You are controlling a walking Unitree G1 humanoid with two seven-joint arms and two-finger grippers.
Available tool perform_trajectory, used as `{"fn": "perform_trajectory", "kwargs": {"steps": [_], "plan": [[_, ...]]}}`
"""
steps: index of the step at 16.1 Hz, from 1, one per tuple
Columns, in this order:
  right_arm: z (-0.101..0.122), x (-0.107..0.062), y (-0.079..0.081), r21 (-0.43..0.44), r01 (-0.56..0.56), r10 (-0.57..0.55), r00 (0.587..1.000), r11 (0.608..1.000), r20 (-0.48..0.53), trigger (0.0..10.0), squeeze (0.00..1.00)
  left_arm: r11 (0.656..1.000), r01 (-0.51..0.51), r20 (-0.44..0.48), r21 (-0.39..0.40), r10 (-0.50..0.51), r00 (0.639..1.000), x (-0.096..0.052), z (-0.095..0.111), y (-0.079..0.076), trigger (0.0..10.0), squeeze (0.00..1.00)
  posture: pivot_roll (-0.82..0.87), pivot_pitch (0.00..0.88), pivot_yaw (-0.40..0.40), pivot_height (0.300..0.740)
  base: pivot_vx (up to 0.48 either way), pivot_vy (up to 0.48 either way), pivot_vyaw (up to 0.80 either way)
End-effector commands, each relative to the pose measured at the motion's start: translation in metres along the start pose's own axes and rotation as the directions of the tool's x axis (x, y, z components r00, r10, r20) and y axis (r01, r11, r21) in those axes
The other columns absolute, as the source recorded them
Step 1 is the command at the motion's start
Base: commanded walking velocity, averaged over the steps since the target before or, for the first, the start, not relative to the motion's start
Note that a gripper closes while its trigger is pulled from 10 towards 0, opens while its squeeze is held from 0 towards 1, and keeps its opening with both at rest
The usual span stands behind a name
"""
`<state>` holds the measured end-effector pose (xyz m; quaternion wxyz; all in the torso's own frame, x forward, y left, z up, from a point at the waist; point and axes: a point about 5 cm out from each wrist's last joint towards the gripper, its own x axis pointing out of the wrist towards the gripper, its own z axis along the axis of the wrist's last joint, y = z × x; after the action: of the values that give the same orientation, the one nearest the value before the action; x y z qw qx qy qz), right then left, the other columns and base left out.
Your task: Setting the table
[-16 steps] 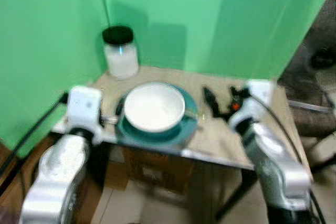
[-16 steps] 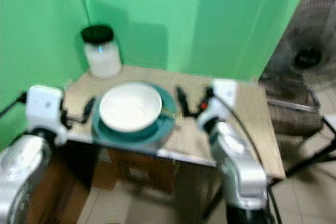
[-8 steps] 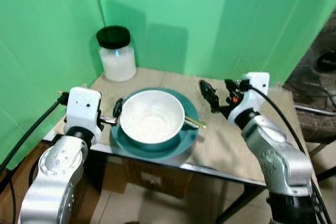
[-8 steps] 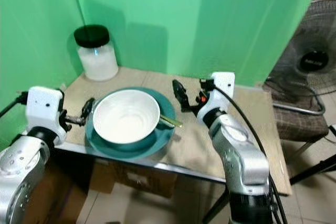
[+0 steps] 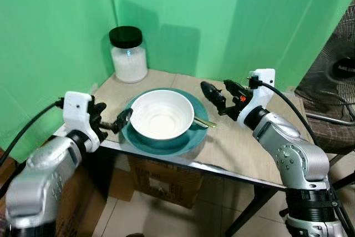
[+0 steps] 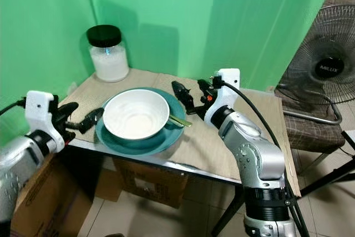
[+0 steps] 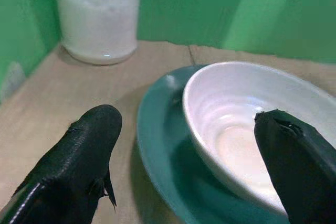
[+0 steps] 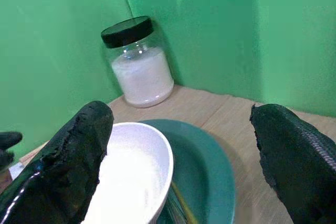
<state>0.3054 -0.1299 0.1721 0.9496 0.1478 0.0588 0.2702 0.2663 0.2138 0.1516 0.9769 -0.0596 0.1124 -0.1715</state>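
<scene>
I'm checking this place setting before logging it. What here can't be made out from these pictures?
- Thin utensil on the teal plate: its far end runs under the white bowl, so its type and full length are hidden in the eye views.
- Jar: the white contents are unidentifiable; the top is cut off in the left wrist view.
- Box under the table: mostly hidden by the tabletop.

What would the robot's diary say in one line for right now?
white bowl on teal plate | utensil on plate edge | left gripper open, beside plate | right gripper open, above table | jar in corner
</scene>
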Motion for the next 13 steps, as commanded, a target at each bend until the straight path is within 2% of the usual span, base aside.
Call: {"fn": "perform_trajectory", "kwargs": {"steps": [1, 2, 3, 4, 5, 6, 7, 8, 10, 13], "plan": [[0.003, -0.004, -0.001, -0.017, -0.045, 0.045, 0.999, 0.999, -0.015, 10.0, 1.0, 0.998, 0.026, -0.047, -0.064, -0.029, 0.998, 0.009, -0.002, 0.009, 10.0, 0.0, 0.05, 0.004, -0.029, 0.74, 0.0, 0.0, 0.0], [0.006, -0.009, 0.002, -0.043, -0.114, 0.113, 0.993, 0.993, -0.029, 10.0, 0.91, 0.993, 0.028, -0.086, -0.11, -0.038, 0.996, 0.017, -0.003, 0.017, 9.6, 0.0, 0.05, 0.003, -0.025, 0.74, 0.0, 0.0, 0.0], [0.007, -0.013, 0.004, -0.061, -0.157, 0.155, 0.987, 0.986, -0.043, 10.0, 0.47, 0.988, 0.032, -0.099, -0.152, -0.047, 0.994, 0.021, -0.002, 0.021, 7.3, 0.0, 0.04, 0.0, -0.023, 0.74, 0.0, 0.0, 0.0], [0.007, -0.014, 0.004, -0.066, -0.167, 0.164, 0.985, 0.984, -0.047, 10.0, 0.47, 0.985, 0.035, -0.102, -0.167, -0.052, 0.993, 0.023, -0.001, 0.021, 7.3, 0.0, 0.04, 0.0, -0.023, 0.74, 0.0, 0.0, 0.0], [0.008, -0.019, 0.005, -0.091, -0.209, 0.202, 0.977, 0.974, -0.074, 10.0, 0.0, 0.977, 0.061, -0.129, -0.203, -0.089, 0.988, 0.029, -0.001, 0.021, 3.7, 0.0, 0.04, 0.0, -0.019, 0.74, 0.0, 0.0, 0.0], [0.008, -0.02, 0.006, -0.095, -0.218, 0.21, 0.974, 0.971, -0.08, 10.0, 0.0, 0.975, 0.068, -0.136, -0.212, -0.098, 0.986, 0.03, -0.001, 0.021, 3.7, 0.0, 0.04, 0.0, -0.019, 0.74, 0.0, 0.0, 0.0], [0.009, -0.024, 0.008, -0.113, -0.258, 0.248, 0.964, 0.959, -0.098, 10.0, 0.0, 0.975, 0.094, -0.165, -0.201, -0.128, 0.978, 0.037, 0.0, 0.021, 0.4, 0.0, 0.04, 0.0, -0.013, 0.74, 0.0, 0.0, 0.0], [0.009, -0.027, 0.01, -0.124, -0.293, 0.28, 0.953, 0.948, -0.114, 10.0, 0.0, 0.973, 0.13, -0.171, -0.189, -0.163, 0.972, 0.042, 0.004, 0.019, 0.0, 0.0, 0.04, 0.0, -0.008, 0.74, 0.0, 0.0, 0.0], [0.008, -0.03, 0.011, -0.131, -0.312, 0.297, 0.946, 0.941, -0.127, 10.0, 0.0, 0.968, 0.165, -0.189, -0.187, -0.2, 0.961, 0.046, 0.007, 0.016, 0.0, 0.0, 0.04, 0.0, -0.004, 0.74, 0.0, 0.0, 0.0], [0.006, -0.033, 0.013, -0.131, -0.333, 0.315, 0.939, 0.934, -0.141, 10.0, 0.0, 0.965, 0.173, -0.293, -0.198, -0.227, 0.929, 0.053, -0.003, 0.014, 0.0, 0.0, 0.04, 0.001, -0.002, 0.74, 0.0, 0.0, 0.0]]}}
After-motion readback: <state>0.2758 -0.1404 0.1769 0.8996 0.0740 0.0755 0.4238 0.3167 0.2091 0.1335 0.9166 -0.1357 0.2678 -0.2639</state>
